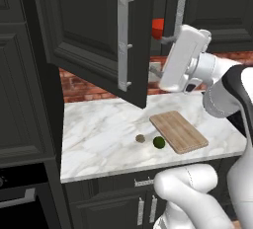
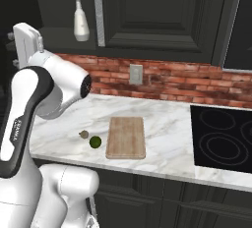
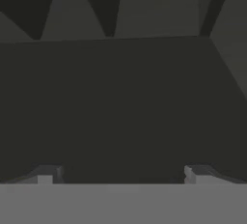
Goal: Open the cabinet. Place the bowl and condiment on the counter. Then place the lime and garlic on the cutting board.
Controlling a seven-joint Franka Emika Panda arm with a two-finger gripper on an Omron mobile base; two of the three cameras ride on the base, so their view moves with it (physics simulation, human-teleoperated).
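The cabinet's left door (image 1: 94, 30) stands swung open toward me; its right door (image 2: 162, 11) looks shut. On the shelf inside I see the edge of the red bowl (image 1: 157, 27) and the white condiment bottle (image 2: 81, 23). My gripper (image 1: 167, 38) is raised at the cabinet opening, just right of the bowl, apart from it. It is open with nothing between its fingertips (image 3: 48, 174), facing the dark interior. On the marble counter (image 1: 99, 134) lie the garlic (image 1: 140, 138) and the lime (image 1: 158, 142), just left of the cutting board (image 1: 179, 132).
The open door's silver handle (image 1: 123, 43) hangs over the counter's left part. A black stovetop (image 2: 221, 138) lies right of the board. A wall outlet (image 2: 136, 73) sits on the brick backsplash. A tall dark side cabinet (image 1: 24, 99) bounds the left.
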